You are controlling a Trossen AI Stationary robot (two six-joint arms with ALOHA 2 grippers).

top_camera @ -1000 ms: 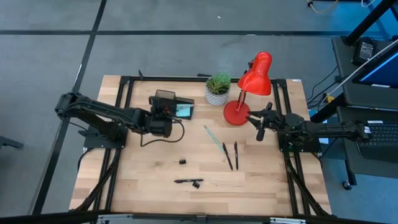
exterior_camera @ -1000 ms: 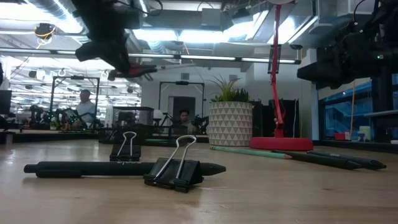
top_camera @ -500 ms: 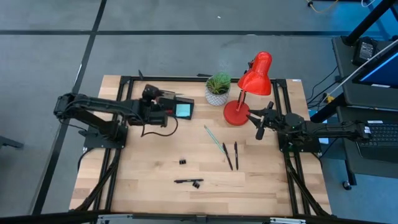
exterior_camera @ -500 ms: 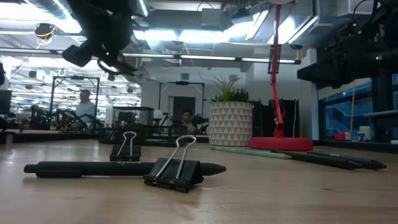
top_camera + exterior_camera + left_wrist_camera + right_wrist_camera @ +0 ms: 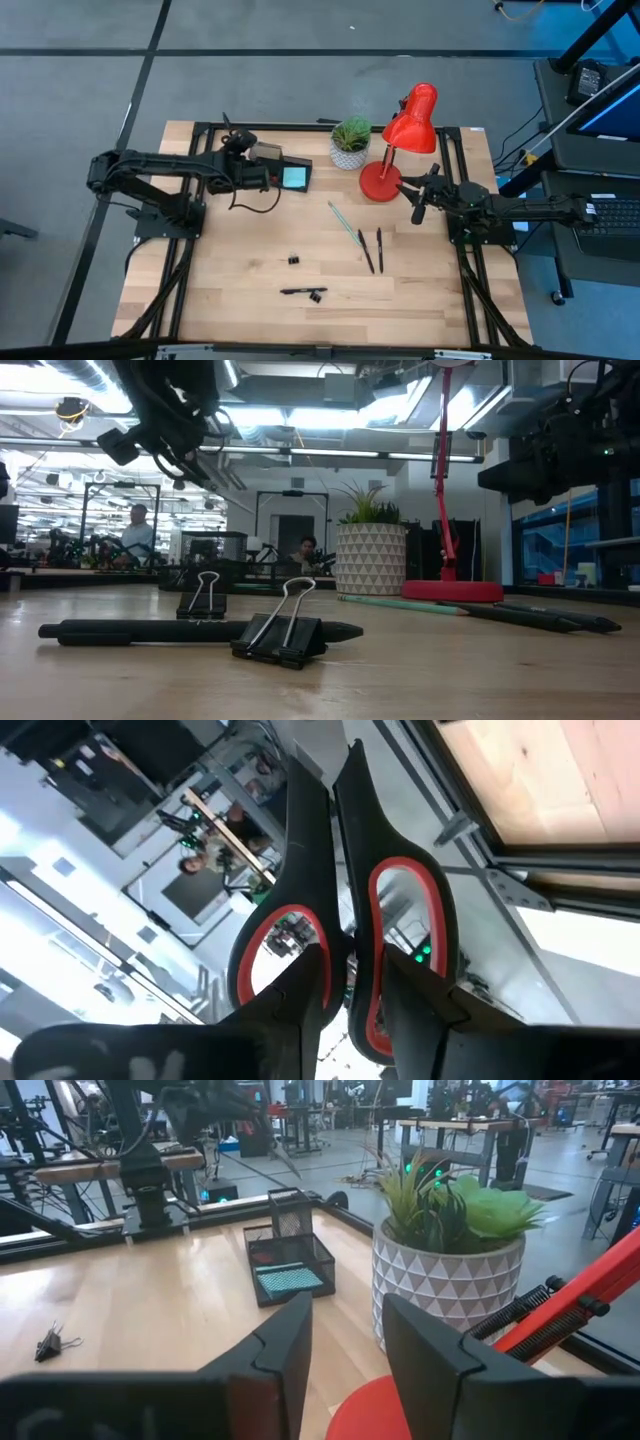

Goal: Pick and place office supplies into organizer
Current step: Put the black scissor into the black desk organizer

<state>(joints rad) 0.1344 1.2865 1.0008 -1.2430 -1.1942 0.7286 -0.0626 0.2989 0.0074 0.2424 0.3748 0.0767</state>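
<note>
Red-handled scissors (image 5: 345, 955) are gripped in the left gripper (image 5: 232, 146) near the worktop's far edge.
The black mesh organizer (image 5: 283, 168) is just beside it; the right gripper (image 5: 418, 215) is held narrowly parted, empty.

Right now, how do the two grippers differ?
The left gripper is closed on red-handled scissors; the right gripper holds nothing, its fingers apart. The left gripper hangs by the organizer at the table's back; the right gripper sits beside the lamp. Both are dark, two-fingered, and raised off the table.
</note>
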